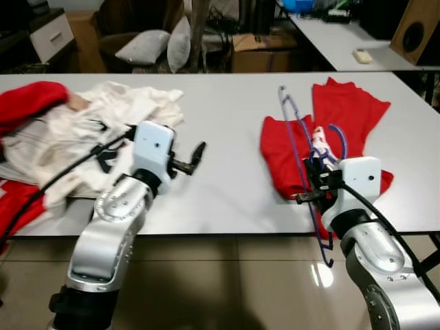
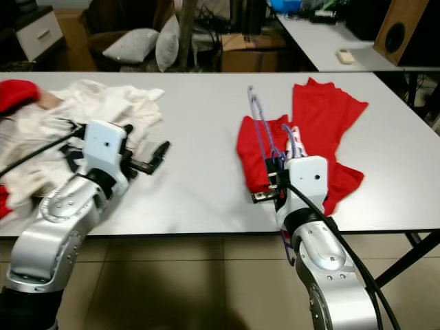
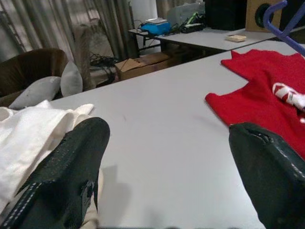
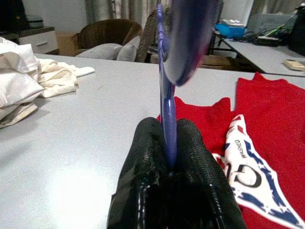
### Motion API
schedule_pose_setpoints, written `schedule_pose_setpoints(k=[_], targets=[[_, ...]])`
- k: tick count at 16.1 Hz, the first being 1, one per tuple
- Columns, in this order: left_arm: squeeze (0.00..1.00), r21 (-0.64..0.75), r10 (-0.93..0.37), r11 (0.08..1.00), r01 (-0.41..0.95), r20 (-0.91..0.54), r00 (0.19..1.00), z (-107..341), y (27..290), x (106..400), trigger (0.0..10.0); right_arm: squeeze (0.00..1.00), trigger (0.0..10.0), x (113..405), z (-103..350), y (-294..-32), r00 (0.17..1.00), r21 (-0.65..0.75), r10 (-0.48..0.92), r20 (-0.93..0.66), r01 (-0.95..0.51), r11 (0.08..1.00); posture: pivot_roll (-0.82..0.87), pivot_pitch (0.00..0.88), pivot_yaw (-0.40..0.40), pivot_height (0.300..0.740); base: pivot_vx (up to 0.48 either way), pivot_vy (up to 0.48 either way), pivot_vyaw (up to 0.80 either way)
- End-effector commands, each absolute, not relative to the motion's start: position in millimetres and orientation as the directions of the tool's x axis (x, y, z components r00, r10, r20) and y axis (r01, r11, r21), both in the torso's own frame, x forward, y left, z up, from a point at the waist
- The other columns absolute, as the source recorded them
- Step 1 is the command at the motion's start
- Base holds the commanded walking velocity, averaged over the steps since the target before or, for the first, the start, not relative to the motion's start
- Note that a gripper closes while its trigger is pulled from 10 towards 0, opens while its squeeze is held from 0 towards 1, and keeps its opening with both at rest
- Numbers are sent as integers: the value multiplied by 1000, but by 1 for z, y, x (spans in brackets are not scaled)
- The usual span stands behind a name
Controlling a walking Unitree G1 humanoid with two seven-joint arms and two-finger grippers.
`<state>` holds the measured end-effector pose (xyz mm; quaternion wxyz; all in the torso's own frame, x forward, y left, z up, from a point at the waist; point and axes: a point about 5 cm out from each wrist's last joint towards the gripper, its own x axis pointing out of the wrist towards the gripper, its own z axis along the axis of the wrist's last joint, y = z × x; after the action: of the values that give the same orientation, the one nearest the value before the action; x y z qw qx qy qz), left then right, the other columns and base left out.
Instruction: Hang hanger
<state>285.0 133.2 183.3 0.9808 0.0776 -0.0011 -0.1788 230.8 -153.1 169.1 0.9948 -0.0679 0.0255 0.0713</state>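
Right wrist view is showing the purple hanger [image 4: 166, 119] clamped between the right gripper [image 4: 167, 143] fingers, over the red shirt [image 1: 289, 155] at the tabletop's [image 1: 227, 117] near right. Left gripper [image 1: 196, 155] is hovering, fingers apart, near the white clothes [image 1: 82, 130]. Next, probably lifting it clear toward a rail.

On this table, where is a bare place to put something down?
The widest bare patch on the white table lies between the white clothes pile and the red garment. The far strip behind both is bare too. The left end is crowded with clothes; the right holds the garment and purple hanger.
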Motion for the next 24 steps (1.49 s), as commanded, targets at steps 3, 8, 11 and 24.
schedule_pose_setpoints(k=[3, 8, 11, 24], targets=[[0, 151, -361, 920, 362, -37, 932, 181, 126, 286, 10000, 0, 10000, 229, 167, -162, 993, -139, 90, -77, -100, 985, 109, 2, 60, 740, 0, 441, 0], [0, 153, -360, 920, 361, -36, 932, 181, 126, 287, 10000, 0, 10000, 229, 165, -163, 993, -135, 83, -86, -94, 986, 108, 5, 58, 740, 0, 437, 0], [0, 151, -353, 923, 354, -32, 935, 182, 126, 288, 10000, 0, 10000, 230, 164, -162, 991, -134, 90, -100, -103, 986, 107, 8, 53, 740, 0, 433, 0], [0, 93, -334, 939, 332, 0, 943, 179, 132, 290, 10000, 0, 10000, 232, 160, -171, 996, -147, 22, -83, -34, 989, 97, 0, 54, 740, 0, 0, 0]])
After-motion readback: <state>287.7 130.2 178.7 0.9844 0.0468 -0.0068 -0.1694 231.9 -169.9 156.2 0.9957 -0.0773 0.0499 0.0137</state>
